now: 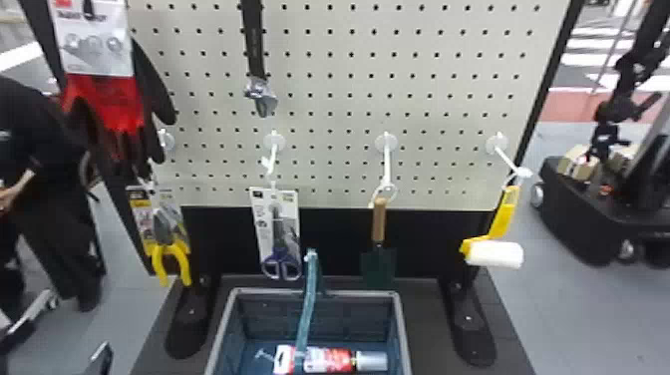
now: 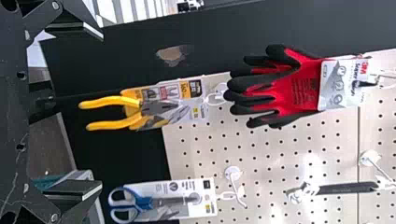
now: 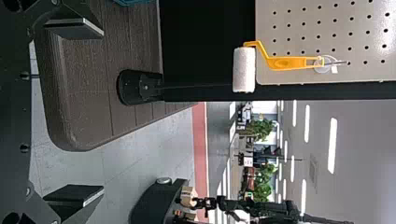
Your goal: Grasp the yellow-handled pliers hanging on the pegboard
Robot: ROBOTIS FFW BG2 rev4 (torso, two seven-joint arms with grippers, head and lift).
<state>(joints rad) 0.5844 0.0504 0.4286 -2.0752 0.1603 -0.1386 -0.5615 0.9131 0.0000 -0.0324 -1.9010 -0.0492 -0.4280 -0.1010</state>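
We find the yellow-handled pliers (image 1: 169, 239) hanging at the left edge of the pegboard (image 1: 349, 75), on the lower row of hooks, fixed to a yellow and white card with their handles pointing down. Right above them hang the red and black gloves (image 1: 112, 99), whose fingertips come close to the top of the card. Along the same row, moving right, we see packaged scissors (image 1: 279, 234), a small trowel (image 1: 379, 244) with a wooden handle, and a paint roller (image 1: 493, 244) on a yellow handle. A wrench (image 1: 256, 65) with a black grip hangs higher up.

In the left wrist view the left gripper (image 2: 81, 112) is spread wide, its two black fingers (image 2: 70, 25) well apart and holding nothing. The pliers (image 2: 140, 112) sit ahead of it, lined up with the gap between the fingers, handles toward us, and clearly not touched. The gloves (image 2: 285, 86) and the scissors (image 2: 154, 203) show on either side of them.

The right gripper (image 3: 91, 111) is likewise spread with nothing in it, facing the right end of the board, where the paint roller (image 3: 245, 69) hangs over the dark table (image 3: 93, 93).

Below the board, on that table, stands a blue-grey basket (image 1: 224, 324) with a red and white tube (image 1: 329, 360) lying inside
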